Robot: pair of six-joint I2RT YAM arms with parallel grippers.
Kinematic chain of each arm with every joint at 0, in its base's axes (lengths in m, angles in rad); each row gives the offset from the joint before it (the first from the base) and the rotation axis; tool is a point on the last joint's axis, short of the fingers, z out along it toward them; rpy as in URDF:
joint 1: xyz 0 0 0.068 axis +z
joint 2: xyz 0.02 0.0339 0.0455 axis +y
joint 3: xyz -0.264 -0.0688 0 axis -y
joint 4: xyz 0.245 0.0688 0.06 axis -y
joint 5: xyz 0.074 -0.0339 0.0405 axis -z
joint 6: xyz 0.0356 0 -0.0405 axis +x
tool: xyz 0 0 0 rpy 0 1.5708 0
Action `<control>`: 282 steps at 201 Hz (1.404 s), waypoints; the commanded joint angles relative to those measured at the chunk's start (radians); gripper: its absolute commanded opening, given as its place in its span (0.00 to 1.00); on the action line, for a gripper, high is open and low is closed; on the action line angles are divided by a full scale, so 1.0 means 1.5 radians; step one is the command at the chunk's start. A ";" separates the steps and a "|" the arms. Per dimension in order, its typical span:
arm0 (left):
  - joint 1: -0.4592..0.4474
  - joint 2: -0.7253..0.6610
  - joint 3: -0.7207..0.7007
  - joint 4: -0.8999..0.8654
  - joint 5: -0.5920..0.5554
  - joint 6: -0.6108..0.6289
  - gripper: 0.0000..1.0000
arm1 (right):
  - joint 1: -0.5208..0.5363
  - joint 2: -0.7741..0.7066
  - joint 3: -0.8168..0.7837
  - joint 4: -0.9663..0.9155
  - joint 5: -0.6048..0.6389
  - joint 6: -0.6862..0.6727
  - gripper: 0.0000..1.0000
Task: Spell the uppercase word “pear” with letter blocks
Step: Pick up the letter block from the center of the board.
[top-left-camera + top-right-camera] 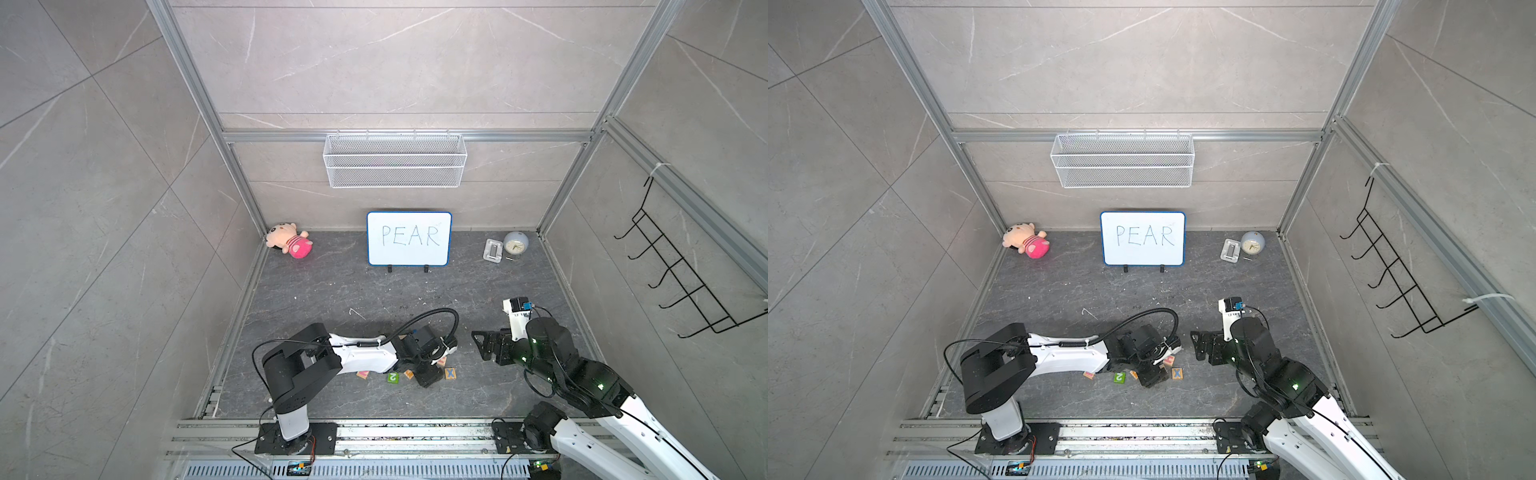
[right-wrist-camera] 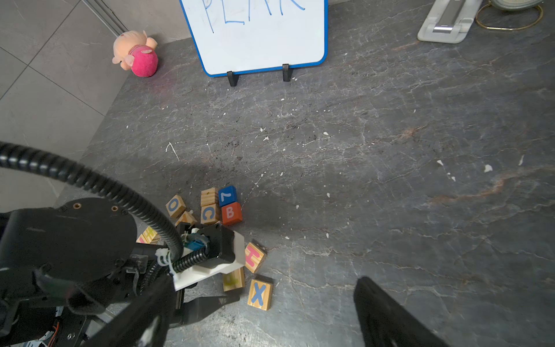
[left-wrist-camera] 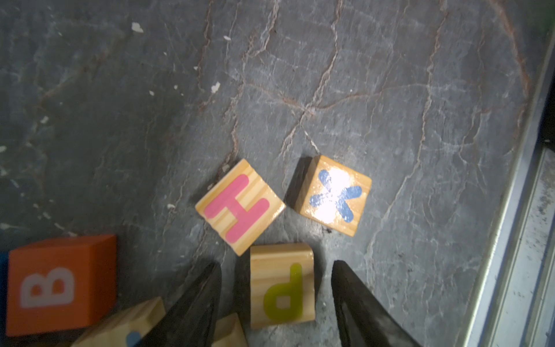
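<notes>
The yellow P block (image 3: 282, 285) lies flat on the dark tabletop between the fingers of my left gripper (image 3: 276, 263), which is open, with a gap on each side. The right wrist view shows the P block (image 2: 233, 279) half hidden under the left wrist. A block with an orange mark (image 2: 186, 217) and a block with a blue mark (image 3: 132, 330) lie in the pile; I cannot read their letters. My right gripper (image 1: 482, 338) hovers open and empty to the right of the pile.
Around the P lie the pink H (image 3: 240, 205), blue X (image 3: 333, 195) and orange B (image 3: 60, 285), with O (image 2: 175, 205), C (image 2: 209, 214), blue 7 (image 2: 227, 196) and green 2 (image 1: 392, 377) nearby. The whiteboard (image 1: 409, 239), plush toy (image 1: 289, 240) and clock (image 1: 515, 242) stand at the back.
</notes>
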 commanded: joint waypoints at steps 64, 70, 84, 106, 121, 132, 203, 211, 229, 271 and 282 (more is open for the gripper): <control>-0.009 0.020 0.005 -0.020 -0.018 0.025 0.58 | 0.003 -0.023 0.012 0.011 0.010 -0.019 0.97; -0.009 0.022 0.007 -0.018 -0.018 0.025 0.58 | 0.002 -0.025 0.011 0.008 0.013 -0.019 0.97; -0.009 0.029 0.016 -0.020 -0.018 0.025 0.57 | 0.002 -0.027 0.011 0.007 0.014 -0.021 0.97; -0.013 0.039 0.024 -0.016 -0.014 0.026 0.53 | 0.002 -0.027 0.009 0.016 0.014 -0.024 0.97; -0.015 0.040 0.024 -0.016 -0.019 0.028 0.51 | 0.003 -0.025 0.009 0.017 0.015 -0.025 0.97; -0.016 0.039 0.020 -0.015 -0.024 0.028 0.50 | 0.003 -0.026 0.011 0.017 0.017 -0.026 0.97; -0.020 0.006 0.006 -0.034 -0.030 0.029 0.33 | 0.002 -0.051 -0.003 0.017 0.030 -0.024 0.97; -0.020 -0.003 0.008 -0.040 -0.031 0.031 0.31 | 0.003 -0.062 -0.006 0.019 0.031 -0.024 0.97; -0.019 -0.029 0.021 -0.062 -0.035 0.038 0.28 | 0.003 -0.088 -0.010 0.024 0.029 -0.025 0.97; -0.007 -0.121 0.081 -0.183 -0.028 0.093 0.27 | 0.002 -0.089 -0.002 0.075 -0.164 -0.099 0.97; 0.015 -0.145 0.106 -0.236 -0.009 0.121 0.27 | 0.002 -0.047 0.012 0.087 -0.265 -0.120 0.96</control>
